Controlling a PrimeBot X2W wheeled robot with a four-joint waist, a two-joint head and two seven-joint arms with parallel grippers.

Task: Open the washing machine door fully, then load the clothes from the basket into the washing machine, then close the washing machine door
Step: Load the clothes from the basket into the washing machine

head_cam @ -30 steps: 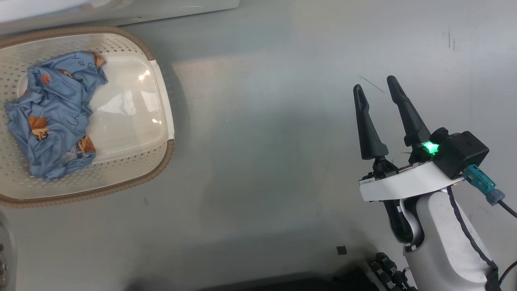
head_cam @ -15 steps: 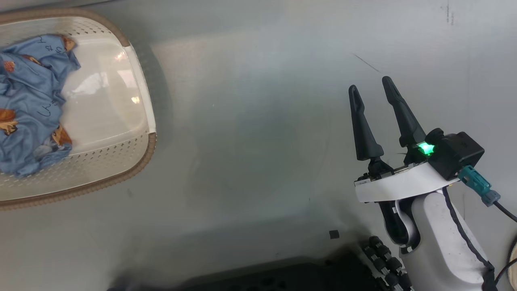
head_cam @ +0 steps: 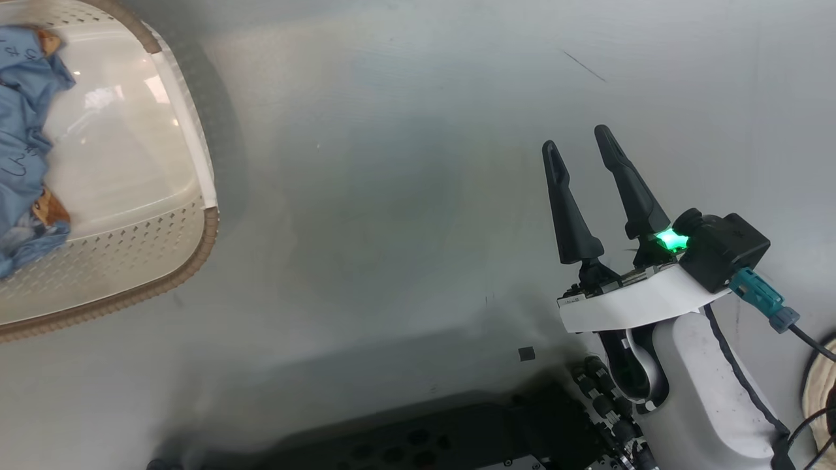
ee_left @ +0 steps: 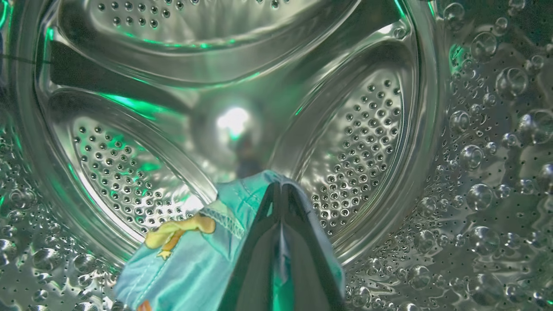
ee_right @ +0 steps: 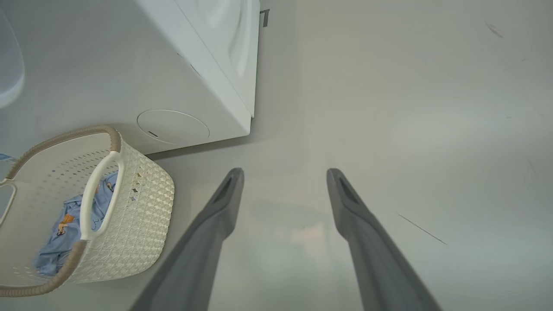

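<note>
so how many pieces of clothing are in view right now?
2. One blue piece is pinched in the shut left gripper inside the washing machine drum. One blue bundle lies in the basket. The bundle may hide more.

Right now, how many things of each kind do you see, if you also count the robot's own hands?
Basket: 1
Washing machine: 1
Blue printed cloth bundles: 2 (basket cloth; held cloth inside the drum)
Hands: 2 (left hand shut on held cloth; right hand open, holding nothing)
Total: 6
</note>
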